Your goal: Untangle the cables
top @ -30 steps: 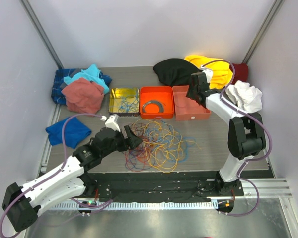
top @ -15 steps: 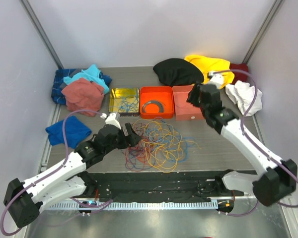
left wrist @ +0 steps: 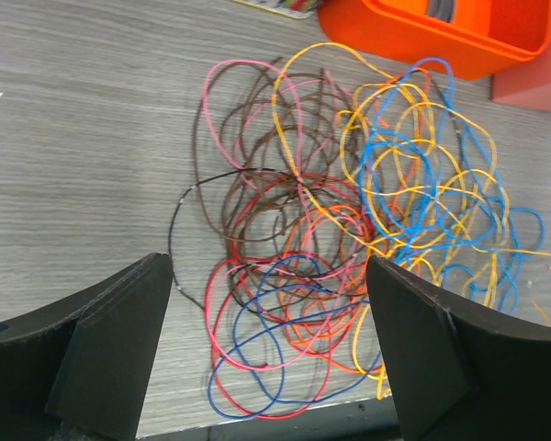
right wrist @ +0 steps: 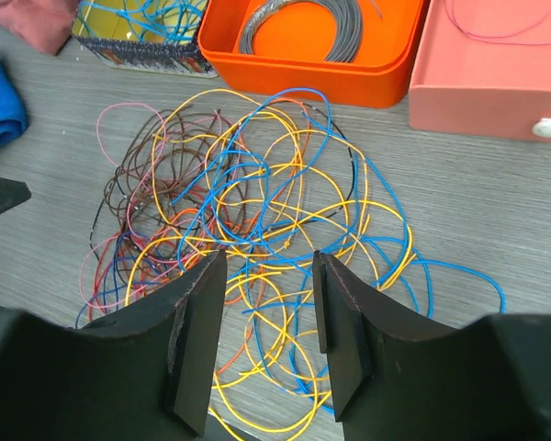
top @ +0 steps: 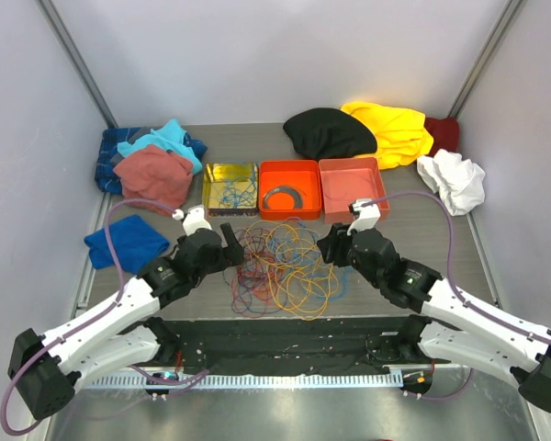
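1. Cables (left wrist: pixel 349 239): yellow, blue, red, pink, orange and dark brown, each a plain single colour.
2. Counter (right wrist: pixel 496 184): grey with a fine wood grain.
3. Trays: yellow tray (top: pixel 230 169), orange tray (top: pixel 290 214), salmon tray (top: pixel 349 184).
4. Cloths: black cloth (top: pixel 326 133), yellow cloth (top: pixel 395 129), white cloth (top: pixel 452 179), blue cloth (top: pixel 124 243), dusty-red cloth (top: pixel 151 176).

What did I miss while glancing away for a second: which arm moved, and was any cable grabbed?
The right gripper swung from the far end, beside the salmon tray, forward to the right edge of the cables, with its jaws open. The left gripper shifted slightly left and back at the tangle's left edge and is also open. Nothing was grasped. The cables and the tray lie as before.
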Controlling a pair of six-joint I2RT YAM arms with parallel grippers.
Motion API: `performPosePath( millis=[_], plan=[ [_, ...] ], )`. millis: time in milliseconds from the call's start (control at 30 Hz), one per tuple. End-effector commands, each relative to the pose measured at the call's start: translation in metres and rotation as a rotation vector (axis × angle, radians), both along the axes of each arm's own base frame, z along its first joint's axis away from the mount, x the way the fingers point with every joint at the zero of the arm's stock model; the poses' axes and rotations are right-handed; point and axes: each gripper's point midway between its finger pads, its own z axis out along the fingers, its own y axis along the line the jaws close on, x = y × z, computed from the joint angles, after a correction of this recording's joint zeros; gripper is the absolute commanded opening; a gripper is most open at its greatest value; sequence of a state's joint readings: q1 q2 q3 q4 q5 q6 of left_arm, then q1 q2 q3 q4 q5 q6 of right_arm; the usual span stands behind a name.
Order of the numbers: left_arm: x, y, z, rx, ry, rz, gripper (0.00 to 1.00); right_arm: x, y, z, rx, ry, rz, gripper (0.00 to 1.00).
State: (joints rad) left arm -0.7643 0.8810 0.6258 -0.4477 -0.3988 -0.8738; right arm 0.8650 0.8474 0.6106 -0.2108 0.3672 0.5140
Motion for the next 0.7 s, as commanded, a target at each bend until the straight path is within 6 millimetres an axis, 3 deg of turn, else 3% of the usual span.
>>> performPosePath(
  millis=[0, 100, 367, 567, 667],
  plan=[
    [0.018, 0.017, -0.002, 0.01, -0.03, 0.123, 0.88, 0.003, 0.0, 0.021, 0.076, -0.06, -0.029, 0.5],
    [0.038, 0.024, -0.009, 0.008, 0.013, 0.155, 0.79, 0.004, 0.004, 0.018, 0.08, -0.059, -0.014, 0.5],
    [0.089, 0.01, -0.038, 0.029, 0.087, 0.162, 0.68, 0.003, 0.007, 0.027, 0.097, -0.074, 0.004, 0.5],
    [0.107, 0.003, -0.041, -0.002, 0.091, 0.168, 0.57, 0.001, 0.001, 0.031, 0.081, -0.087, 0.003, 0.5],
    [0.108, 0.0, -0.051, 0.008, 0.121, 0.155, 0.42, 0.001, -0.002, 0.027, 0.066, -0.087, -0.005, 0.5]
  ],
)
